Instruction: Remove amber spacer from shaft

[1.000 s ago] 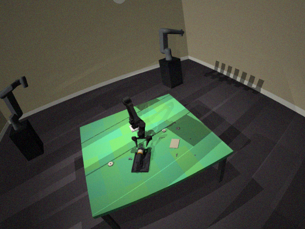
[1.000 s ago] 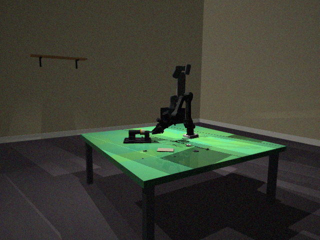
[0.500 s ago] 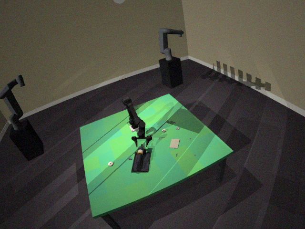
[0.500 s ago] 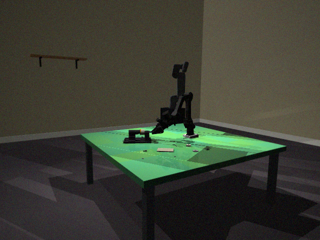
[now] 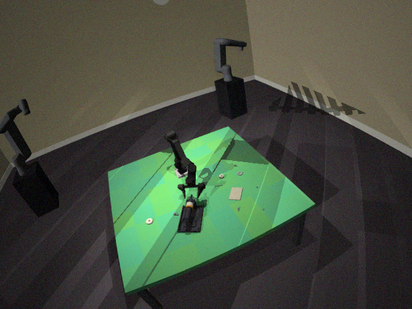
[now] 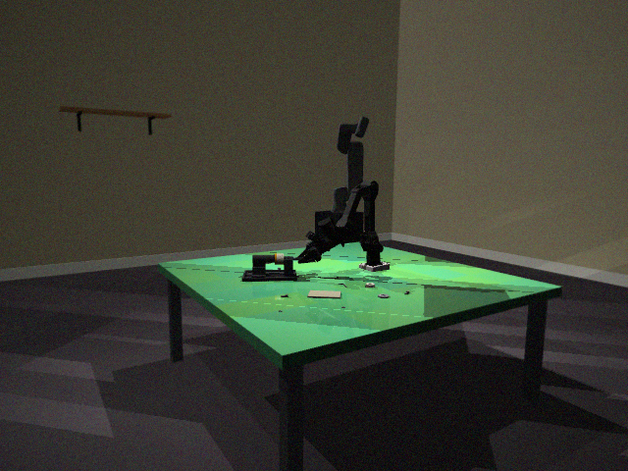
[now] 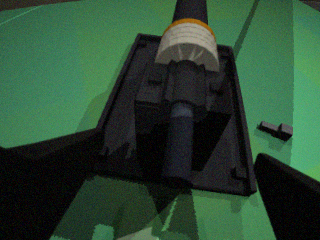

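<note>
The shaft (image 7: 179, 165) sticks out of the small support block (image 7: 186, 90) (image 6: 288, 264) towards my gripper. White spacers (image 7: 187, 41) (image 5: 190, 203) (image 6: 280, 258) sit on it, their number hard to tell. The amber spacer (image 7: 190, 21) (image 5: 188, 206) (image 6: 276, 256) shows as a thin ring on the shaft between the white ones and the big dark housing (image 7: 192, 9) (image 5: 188, 213) (image 6: 262, 259). My gripper (image 5: 191, 196) (image 6: 300, 261) (image 7: 180, 148) is open and empty, with one finger on either side of the shaft's free end, not touching it.
The fixture stands on a dark rimmed base (image 7: 245, 150) (image 5: 201, 219). A small dark part (image 7: 276, 130) (image 5: 176, 214) lies beside it. A pale ring (image 5: 149, 221), two more rings (image 5: 221, 176) (image 5: 239, 173) and a beige plate (image 5: 235, 193) (image 6: 324, 293) lie on the table.
</note>
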### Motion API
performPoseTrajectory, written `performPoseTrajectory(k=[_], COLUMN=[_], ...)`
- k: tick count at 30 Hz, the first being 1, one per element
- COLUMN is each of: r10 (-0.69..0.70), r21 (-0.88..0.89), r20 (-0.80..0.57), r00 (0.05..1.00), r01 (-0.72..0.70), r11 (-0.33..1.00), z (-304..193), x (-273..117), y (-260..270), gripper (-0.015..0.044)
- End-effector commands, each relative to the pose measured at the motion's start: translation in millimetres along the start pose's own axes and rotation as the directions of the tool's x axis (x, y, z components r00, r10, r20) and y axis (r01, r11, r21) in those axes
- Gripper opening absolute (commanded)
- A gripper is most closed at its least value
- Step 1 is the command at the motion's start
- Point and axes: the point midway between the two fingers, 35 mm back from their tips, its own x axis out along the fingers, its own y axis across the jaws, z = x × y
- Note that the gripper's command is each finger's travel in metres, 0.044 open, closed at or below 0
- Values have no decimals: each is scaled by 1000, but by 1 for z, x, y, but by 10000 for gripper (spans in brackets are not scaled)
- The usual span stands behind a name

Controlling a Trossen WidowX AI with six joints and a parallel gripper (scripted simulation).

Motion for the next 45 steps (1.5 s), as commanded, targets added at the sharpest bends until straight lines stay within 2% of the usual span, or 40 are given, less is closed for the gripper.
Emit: performPoseTrajectory(k=[1,12,35,45], r10=[4,4,4,0], r21=[-2,-3,-2,-1], r20=[0,1,2,0], r00=[1000,1000,1000,1000], r01=[-4,-4,-4,0], r11=[1000,1000,1000,1000], z=[0,1,1,0], x=[2,17,18,18], y=[1,1,2,0], gripper=[440,440,440,177])
